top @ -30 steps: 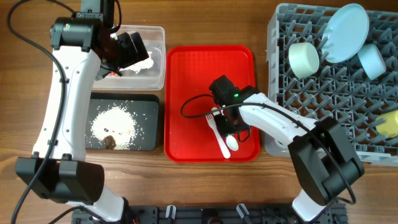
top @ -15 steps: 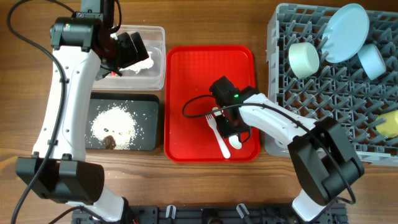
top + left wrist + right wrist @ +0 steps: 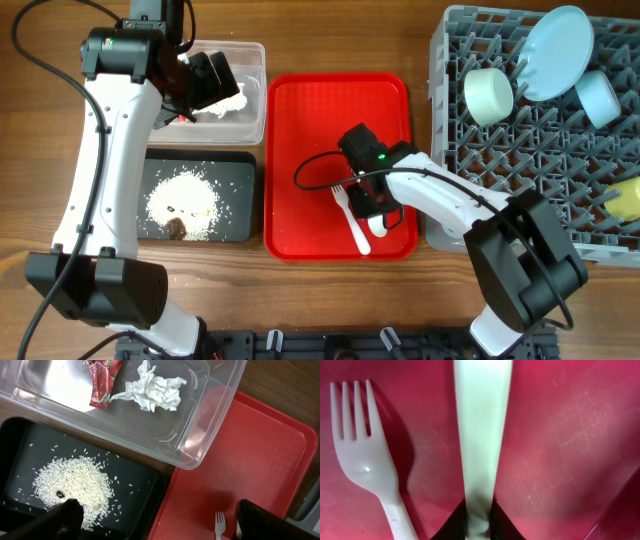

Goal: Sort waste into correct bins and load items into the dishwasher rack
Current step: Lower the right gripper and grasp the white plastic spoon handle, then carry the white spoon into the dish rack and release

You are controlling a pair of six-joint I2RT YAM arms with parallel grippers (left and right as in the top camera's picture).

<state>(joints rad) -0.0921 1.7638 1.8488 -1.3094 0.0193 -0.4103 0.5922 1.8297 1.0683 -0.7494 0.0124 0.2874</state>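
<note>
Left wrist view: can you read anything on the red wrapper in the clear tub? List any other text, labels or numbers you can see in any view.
No text can be read in any view.
On the red snack wrapper in the clear tub: pale printing, too crumpled and blurred to read.
On the fork, spoon and red tray: no markings visible.

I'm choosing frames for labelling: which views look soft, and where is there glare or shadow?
Right wrist: very close, so the spoon handle looks soft; the fork casts a dark shadow to its right. Left wrist: the fingers are dark blurs at the bottom edge; glare on the clear tub floor. Overhead: sharp, evenly lit.
</note>
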